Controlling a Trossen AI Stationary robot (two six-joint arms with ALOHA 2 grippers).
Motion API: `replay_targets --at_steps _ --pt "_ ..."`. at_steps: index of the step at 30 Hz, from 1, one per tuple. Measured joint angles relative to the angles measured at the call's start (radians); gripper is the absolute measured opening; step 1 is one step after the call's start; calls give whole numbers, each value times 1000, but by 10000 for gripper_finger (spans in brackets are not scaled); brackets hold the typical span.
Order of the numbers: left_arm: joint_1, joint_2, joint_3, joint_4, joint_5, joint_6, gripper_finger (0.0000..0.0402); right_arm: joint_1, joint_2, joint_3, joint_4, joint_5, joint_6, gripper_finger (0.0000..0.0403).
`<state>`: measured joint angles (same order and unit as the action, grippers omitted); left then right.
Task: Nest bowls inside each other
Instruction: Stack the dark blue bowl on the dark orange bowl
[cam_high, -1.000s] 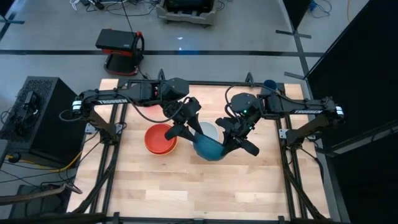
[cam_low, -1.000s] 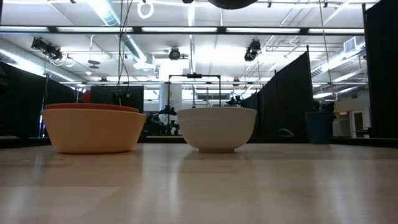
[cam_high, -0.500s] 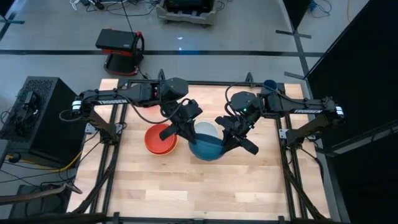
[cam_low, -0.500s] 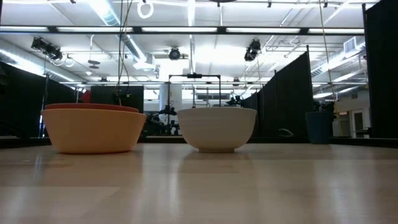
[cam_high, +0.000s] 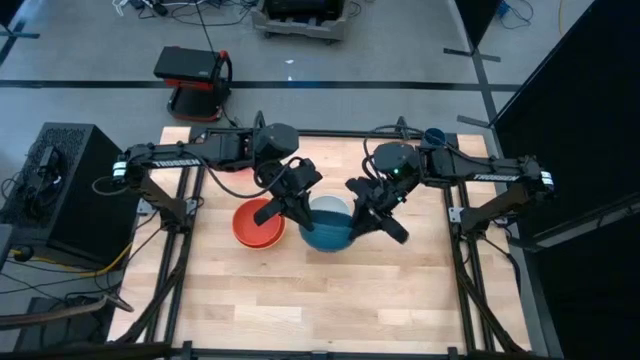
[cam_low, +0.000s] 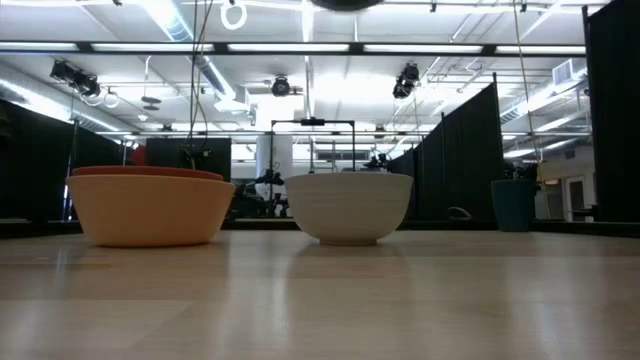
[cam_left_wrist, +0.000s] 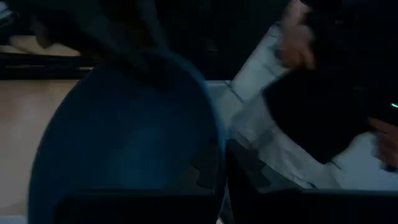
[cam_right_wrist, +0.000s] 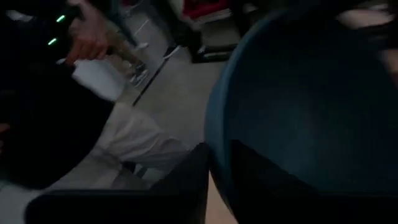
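Only readable lettering we can spot is the white "TROSSEN" brand name on the arms in the high view. One sits on the left arm (cam_high: 185, 157), along the dark link out near the table's left edge, and the same word runs along the right arm (cam_high: 483, 172) on its matching link. We can't make out any other labels, numbers or signs.

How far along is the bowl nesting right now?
Done: the red bowl sits inside the orange bowl. In hand: the teal-blue bowl is held above the white bowl, the left gripper shut on its rim, the right gripper at the opposite rim. Left: setting it down; the pink bowl is partly visible under the left arm.
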<state>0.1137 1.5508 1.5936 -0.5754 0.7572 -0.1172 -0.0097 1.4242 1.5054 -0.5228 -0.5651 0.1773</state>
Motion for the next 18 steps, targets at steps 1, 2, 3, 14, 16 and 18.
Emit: replay_targets --at_steps 1,2,3,14,16,18 --pt "1 0 0 -4 -7 -1 1 -3 0 0 8 10 4 110" --pt "2 1 0 -8 -15 -1 1 -7 0 0 15 20 8 117" --pt "2 1 -1 -12 -22 -2 1 -10 0 0 23 30 11 123" --pt "25 1 2 -294 -201 91 2 -77 -4 0 136 21 57 220" --pt "28 -13 0 -330 -249 82 1 -80 -4 0 131 19 54 218" --pt "30 -26 -2 -367 -298 73 1 -83 -4 0 128 19 51 216"
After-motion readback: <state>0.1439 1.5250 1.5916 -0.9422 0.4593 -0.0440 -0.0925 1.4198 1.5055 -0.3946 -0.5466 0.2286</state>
